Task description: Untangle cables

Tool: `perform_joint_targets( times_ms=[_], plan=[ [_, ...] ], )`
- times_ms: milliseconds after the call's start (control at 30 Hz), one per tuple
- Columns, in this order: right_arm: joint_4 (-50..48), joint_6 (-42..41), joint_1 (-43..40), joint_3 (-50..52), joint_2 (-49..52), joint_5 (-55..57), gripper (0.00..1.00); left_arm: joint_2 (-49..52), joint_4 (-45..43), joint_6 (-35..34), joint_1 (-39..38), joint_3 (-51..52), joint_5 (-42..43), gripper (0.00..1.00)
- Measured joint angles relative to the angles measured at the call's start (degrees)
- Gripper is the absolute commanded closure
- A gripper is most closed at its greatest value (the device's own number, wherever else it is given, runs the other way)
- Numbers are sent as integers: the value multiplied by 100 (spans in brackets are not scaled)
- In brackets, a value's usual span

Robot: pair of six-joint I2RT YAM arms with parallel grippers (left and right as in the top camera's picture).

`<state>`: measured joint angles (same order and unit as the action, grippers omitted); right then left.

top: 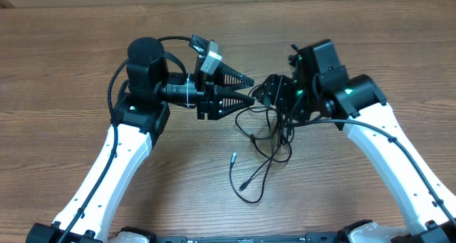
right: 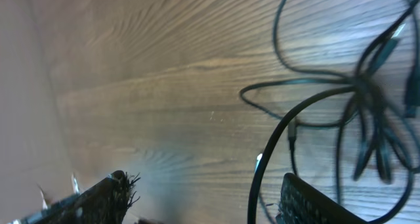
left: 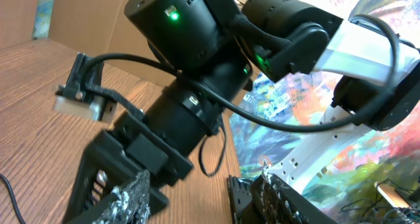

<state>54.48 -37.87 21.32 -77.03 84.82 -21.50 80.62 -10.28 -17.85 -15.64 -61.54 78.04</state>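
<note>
The cables are thin black cords, knotted in a loose tangle on the wood table just below both grippers. One silver-tipped plug and another plug end trail toward the front. My left gripper points right and stands open; in the left wrist view the left gripper has parts of the right arm and bare table in view between its fingers. My right gripper faces it closely, over the top of the tangle. In the right wrist view the right gripper is wide open, a cable loop passes beside its right finger, and the tangle lies beyond.
The two gripper tips nearly meet at mid-table. The right arm's wrist body fills the left wrist view at close range. A thick black arm wire loops beside the left arm. The table's far edge runs along the back.
</note>
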Motion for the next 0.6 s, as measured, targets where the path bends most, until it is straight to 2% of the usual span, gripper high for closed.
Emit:
perform_joint_targets(
  times_ms=[233,367,600],
  plan=[
    [-201,15,-544,0,0,11,27,0,2,-2,0,0,2,45],
    [-297,24,-949,0,0,63,14,0,2,-2,0,0,2,45],
    [146,44,-1241,0,0,514,12,0,2,0,0,0,2,43]
  ],
)
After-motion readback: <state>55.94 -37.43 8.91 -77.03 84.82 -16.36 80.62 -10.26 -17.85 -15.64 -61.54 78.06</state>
